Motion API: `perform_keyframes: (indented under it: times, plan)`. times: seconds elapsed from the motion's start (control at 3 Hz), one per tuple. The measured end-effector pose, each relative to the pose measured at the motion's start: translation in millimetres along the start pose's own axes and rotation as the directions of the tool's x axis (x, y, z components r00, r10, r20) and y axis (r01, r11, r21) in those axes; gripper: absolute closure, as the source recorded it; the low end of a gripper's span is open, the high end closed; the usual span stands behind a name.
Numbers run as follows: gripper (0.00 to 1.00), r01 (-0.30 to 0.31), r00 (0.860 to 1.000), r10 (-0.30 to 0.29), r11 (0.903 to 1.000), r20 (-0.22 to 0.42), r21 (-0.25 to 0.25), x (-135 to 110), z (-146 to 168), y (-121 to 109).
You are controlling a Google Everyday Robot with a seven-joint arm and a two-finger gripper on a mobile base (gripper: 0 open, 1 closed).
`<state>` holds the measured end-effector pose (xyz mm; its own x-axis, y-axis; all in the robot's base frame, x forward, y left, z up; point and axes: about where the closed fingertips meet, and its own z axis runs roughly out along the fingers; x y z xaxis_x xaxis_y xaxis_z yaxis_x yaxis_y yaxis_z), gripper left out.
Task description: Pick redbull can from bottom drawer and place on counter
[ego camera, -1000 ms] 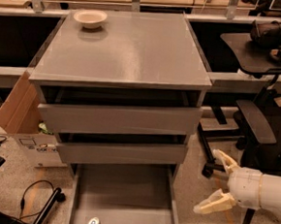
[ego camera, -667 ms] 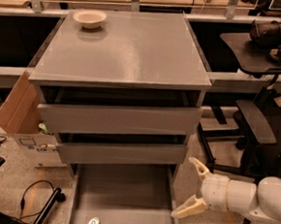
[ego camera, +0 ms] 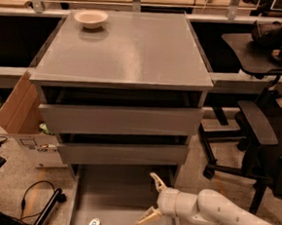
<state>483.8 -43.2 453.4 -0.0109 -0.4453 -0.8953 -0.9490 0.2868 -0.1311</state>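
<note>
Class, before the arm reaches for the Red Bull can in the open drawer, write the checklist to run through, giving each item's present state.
1. The bottom drawer is pulled out: ok.
2. The redbull can stands upright on the drawer floor, in view: ok.
3. The tool is open, over the drawer's right side: ok.
4. The tool is around the can: not ok, it is apart, to the can's right.
5. The counter has bare room beside the cream bowl: ok.
</note>
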Motion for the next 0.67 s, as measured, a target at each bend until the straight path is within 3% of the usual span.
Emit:
perform_keyframes:
  times: [0.33, 0.67]
  plan:
    - [0.0, -0.106, 0.994, 0.107, 0.9932, 0.013, -0.048, 53, 65, 23]
    - [0.0, -0.152, 0.988, 0.155, 0.9856, 0.025, -0.074, 69, 85, 41]
